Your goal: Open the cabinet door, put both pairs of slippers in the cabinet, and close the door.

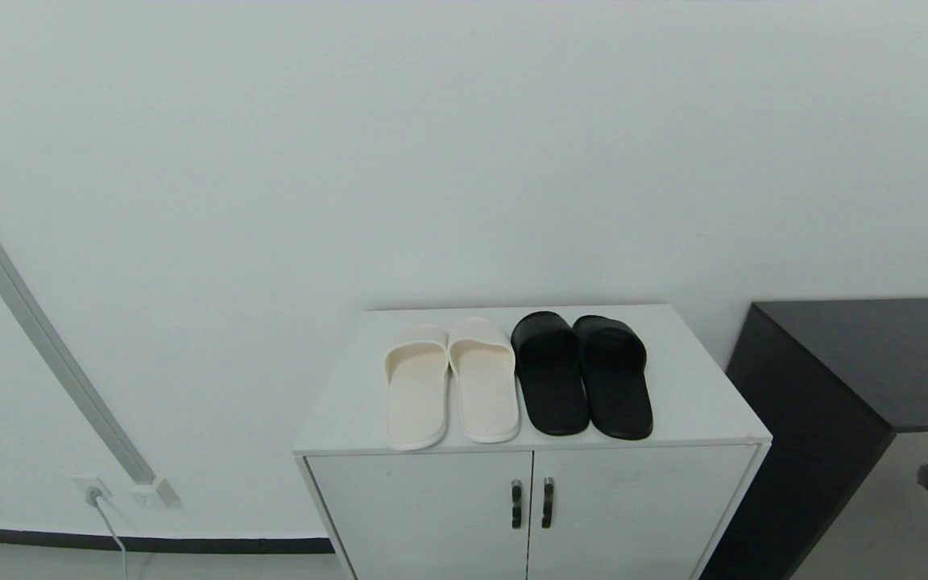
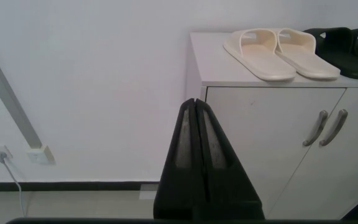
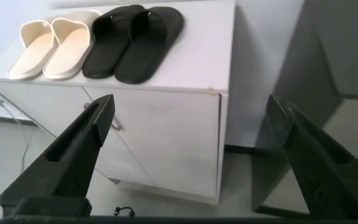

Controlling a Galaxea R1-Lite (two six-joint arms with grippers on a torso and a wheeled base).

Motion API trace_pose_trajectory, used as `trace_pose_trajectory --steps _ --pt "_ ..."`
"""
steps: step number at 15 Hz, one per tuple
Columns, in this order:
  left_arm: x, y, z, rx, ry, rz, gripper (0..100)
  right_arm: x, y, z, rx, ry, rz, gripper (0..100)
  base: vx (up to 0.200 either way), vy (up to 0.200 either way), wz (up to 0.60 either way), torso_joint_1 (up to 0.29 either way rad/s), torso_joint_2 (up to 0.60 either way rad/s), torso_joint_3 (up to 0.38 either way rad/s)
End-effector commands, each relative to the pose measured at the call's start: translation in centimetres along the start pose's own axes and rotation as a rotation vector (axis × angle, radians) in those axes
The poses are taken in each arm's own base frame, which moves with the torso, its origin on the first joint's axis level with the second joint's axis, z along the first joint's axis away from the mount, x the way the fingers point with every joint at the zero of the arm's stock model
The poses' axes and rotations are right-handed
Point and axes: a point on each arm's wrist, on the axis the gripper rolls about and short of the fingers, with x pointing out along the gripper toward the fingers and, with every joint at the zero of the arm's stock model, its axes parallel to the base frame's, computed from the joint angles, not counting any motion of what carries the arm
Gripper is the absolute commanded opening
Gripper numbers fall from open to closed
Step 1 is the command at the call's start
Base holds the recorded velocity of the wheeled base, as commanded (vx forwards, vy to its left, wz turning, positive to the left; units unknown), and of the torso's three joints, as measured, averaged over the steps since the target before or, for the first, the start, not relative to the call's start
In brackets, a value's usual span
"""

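Four slippers line the top of the cabinet: two in the cream pair and two in the black pair, with the pairs just beside each other. The cabinet's two doors are shut, and their two handles flank the middle seam. The left claw, pressed together, hangs off the cabinet's left front corner. The cream pair lies nearer to it than the black pair, and both are well ahead of it. The right claw, spread wide apart, faces the right front corner. The black pair lies nearer to it, but still well apart.
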Motion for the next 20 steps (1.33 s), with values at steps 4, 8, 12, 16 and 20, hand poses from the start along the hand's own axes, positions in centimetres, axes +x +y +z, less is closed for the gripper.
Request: trace_pose_trajectory --steps 4,8,12,16,20 --pt "0.0 0.0 0.0 -0.001 0.001 0.001 0 8.5 5.1 2.9 0.017 0.092 0.053 100 0.0 0.0 0.0 0.0 0.0 0.0" --pt "0.0 0.0 0.0 -0.001 0.001 0.001 0 13.1 9.7 4.7 0.036 0.091 0.045 100 0.0 0.0 0.0 0.0 0.0 0.0" --pt "0.0 0.0 0.0 -0.001 0.001 0.001 0 17.6 13.5 5.2 0.042 0.079 0.002 100 0.0 0.0 0.0 0.0 0.0 0.0" --pt "0.0 0.0 0.0 0.0 0.001 -0.001 0 21.0 15.2 5.1 0.065 0.06 -0.07 100 0.0 0.0 0.0 0.0 0.0 0.0" --pt "0.0 0.0 0.0 0.002 0.0 -0.001 0 25.5 16.5 2.1 0.038 0.037 -0.201 100 0.0 0.0 0.0 0.0 0.0 0.0"
